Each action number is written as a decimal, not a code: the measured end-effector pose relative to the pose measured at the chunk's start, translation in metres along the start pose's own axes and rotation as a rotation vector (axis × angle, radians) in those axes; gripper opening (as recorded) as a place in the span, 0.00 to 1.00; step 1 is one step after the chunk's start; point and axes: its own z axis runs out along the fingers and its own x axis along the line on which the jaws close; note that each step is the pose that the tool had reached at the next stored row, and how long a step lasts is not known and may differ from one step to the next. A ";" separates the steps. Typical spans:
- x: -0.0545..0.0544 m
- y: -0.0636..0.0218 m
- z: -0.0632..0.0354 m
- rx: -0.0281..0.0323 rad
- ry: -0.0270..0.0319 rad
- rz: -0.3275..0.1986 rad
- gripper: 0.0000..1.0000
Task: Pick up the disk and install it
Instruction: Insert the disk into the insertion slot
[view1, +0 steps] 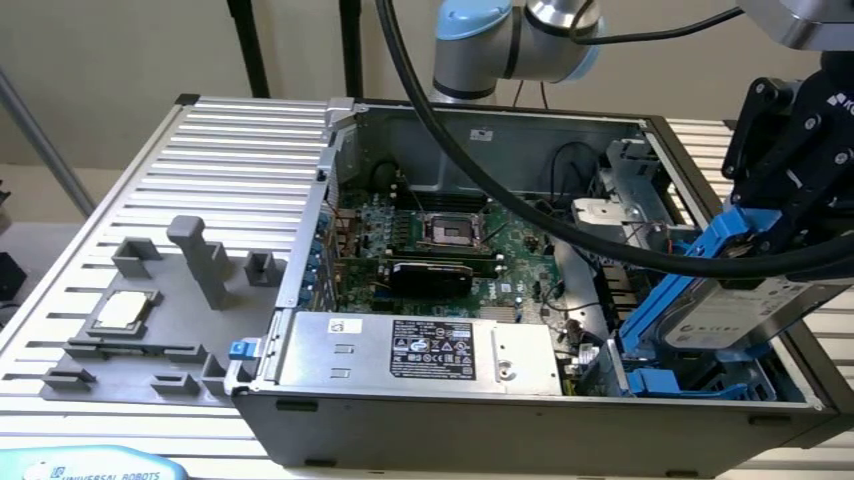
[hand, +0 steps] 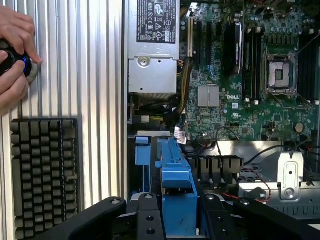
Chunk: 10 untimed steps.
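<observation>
The disk, a silver-grey drive with a white label in a blue carrier bracket, hangs tilted over the blue drive bay in the open computer case's front corner, at the exterior view's right. My black gripper is shut on its upper end. Its lower end is down between the bay's blue rails. In the wrist view the disk's blue carrier edge runs away from my gripper, clamped between the two black fingers.
The case lies open on a ribbed metal table, with the motherboard and a silver box with a black label inside. A thick black cable crosses above. A grey fixture holds a chip. A person's hand rests near a keyboard.
</observation>
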 end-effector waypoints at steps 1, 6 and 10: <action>0.000 0.0000 0.0001 0.0000 0.0000 0.000 0.33; 0.001 -0.0001 0.0009 0.0001 0.0032 0.000 0.33; 0.001 -0.0001 0.0014 0.0002 0.0104 0.000 0.33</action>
